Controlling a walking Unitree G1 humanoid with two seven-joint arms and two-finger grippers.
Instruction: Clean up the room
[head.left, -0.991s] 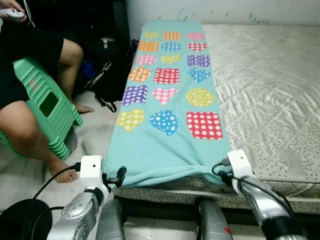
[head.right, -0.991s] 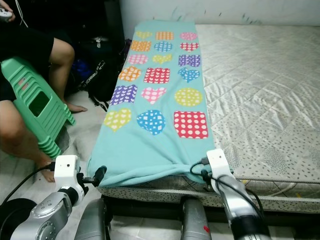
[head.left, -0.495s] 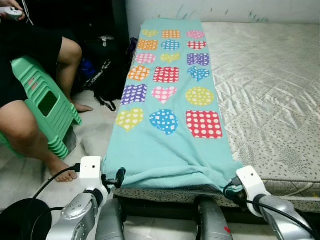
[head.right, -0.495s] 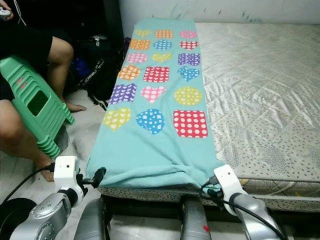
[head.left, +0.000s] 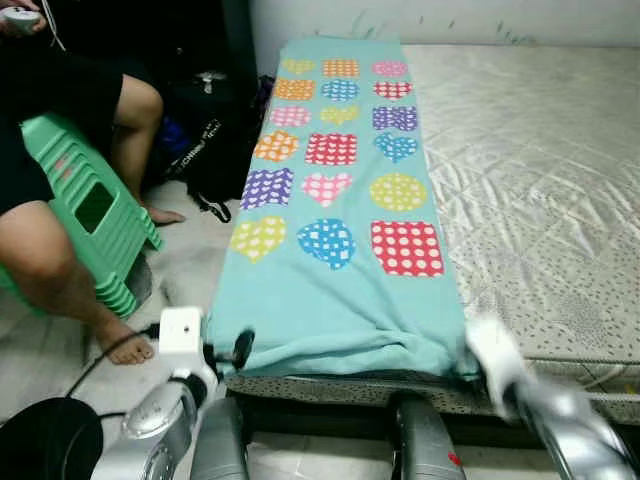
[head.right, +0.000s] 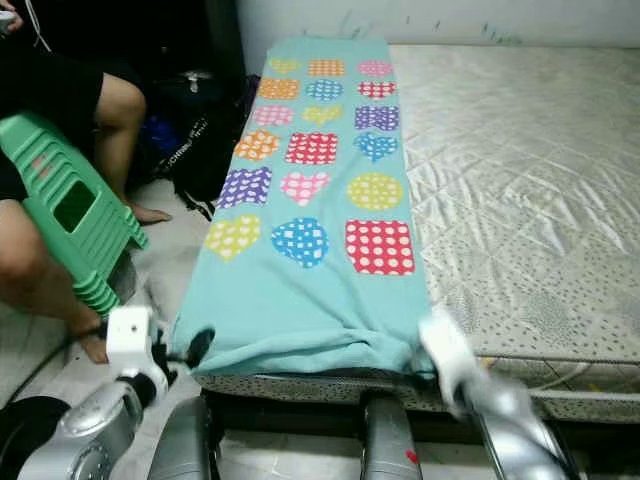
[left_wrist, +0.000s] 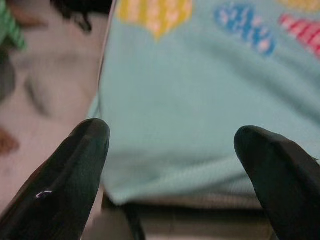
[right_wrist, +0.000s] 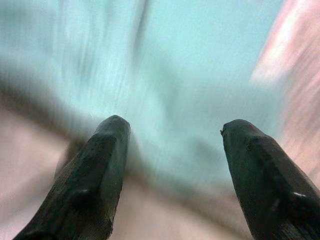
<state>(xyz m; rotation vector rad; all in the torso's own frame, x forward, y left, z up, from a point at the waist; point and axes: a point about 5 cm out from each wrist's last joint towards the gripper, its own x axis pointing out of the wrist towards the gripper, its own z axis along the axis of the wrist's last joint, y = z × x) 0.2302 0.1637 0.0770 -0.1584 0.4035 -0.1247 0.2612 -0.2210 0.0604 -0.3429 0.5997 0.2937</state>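
Note:
A turquoise blanket (head.left: 340, 200) printed with coloured hearts and spotted shapes lies flat along the left strip of the mattress (head.left: 540, 150). Its near edge hangs slightly over the bed's front. My left gripper (left_wrist: 172, 135) is open just in front of the blanket's near left corner (head.left: 238, 350), fingers wide apart and holding nothing. My right gripper (right_wrist: 175, 127) is open too, facing the blanket's near right corner. In the left eye view the right arm (head.left: 495, 355) is blurred by motion at that corner.
A person sits on a green plastic stool (head.left: 95, 205) to the left, with a bare foot (head.left: 125, 345) near my left arm. A black backpack (head.left: 205, 140) lies on the floor beside the bed. A black round object (head.left: 45, 440) sits by my left elbow.
My right arm has moved only slightly, staying near the blanket's near right corner. The bunched near right corner of the blanket is still in folds. The left arm has hardly moved.

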